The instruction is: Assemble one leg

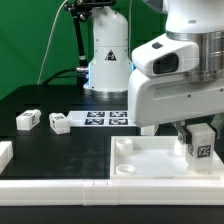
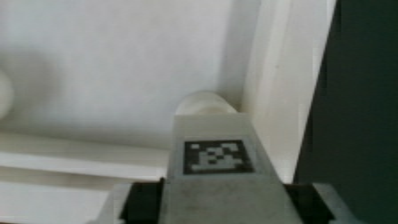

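Note:
My gripper (image 1: 197, 135) is shut on a leg (image 1: 198, 146), a stubby white block with a black-and-white tag, and holds it upright over the near right corner of the large white square panel (image 1: 140, 160). In the wrist view the leg (image 2: 217, 150) sits between my dark fingers (image 2: 146, 203), its tip at the panel's corner by the raised rim (image 2: 285, 80). Whether the tip touches the panel I cannot tell. Two more legs (image 1: 27, 120) (image 1: 59, 122) lie on the black table at the exterior view's left.
The marker board (image 1: 105, 119) lies flat behind the panel. A white part (image 1: 5, 152) sits at the exterior view's left edge. A white bar (image 1: 60, 188) runs along the front. The robot base (image 1: 108, 55) stands at the back.

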Motion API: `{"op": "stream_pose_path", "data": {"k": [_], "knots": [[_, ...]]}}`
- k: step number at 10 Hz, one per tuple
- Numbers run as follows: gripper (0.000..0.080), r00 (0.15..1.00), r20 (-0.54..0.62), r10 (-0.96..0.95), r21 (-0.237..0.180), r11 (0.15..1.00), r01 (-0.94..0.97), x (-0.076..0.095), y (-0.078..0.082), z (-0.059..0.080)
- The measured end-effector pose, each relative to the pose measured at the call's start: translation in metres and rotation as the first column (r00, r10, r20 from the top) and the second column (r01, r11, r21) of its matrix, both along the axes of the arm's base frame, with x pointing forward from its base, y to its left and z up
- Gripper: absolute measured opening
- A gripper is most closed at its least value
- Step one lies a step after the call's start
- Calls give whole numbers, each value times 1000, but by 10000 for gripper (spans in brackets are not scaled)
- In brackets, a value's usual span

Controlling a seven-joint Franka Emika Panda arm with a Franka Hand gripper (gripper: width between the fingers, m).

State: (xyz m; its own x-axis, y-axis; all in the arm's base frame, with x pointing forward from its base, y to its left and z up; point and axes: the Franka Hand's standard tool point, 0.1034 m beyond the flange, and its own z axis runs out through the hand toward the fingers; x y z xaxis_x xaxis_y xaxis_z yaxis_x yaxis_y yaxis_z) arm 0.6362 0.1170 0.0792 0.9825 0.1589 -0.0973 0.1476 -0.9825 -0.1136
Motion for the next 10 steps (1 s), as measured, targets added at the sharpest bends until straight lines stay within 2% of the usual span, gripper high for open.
{"op": "stream_pose_path", "data": {"k": [1, 2, 5, 6, 7, 9, 10], "knots": [[291, 1000, 0, 1, 0, 1000, -1, 0, 0, 0], [291, 992, -3, -123, -11, 992, 123, 0, 0, 0], [291, 859, 2, -511, -43, 859, 511, -5, 1, 0], [292, 793, -3, -609, -60, 792, 608, -6, 2, 0], [292, 681, -4, -733, -85, 678, 730, -7, 4, -1], [292, 484, 3, -875, -116, 481, 869, -7, 6, -1], [292, 356, 5, -934, -130, 353, 927, -7, 7, -1]]}}
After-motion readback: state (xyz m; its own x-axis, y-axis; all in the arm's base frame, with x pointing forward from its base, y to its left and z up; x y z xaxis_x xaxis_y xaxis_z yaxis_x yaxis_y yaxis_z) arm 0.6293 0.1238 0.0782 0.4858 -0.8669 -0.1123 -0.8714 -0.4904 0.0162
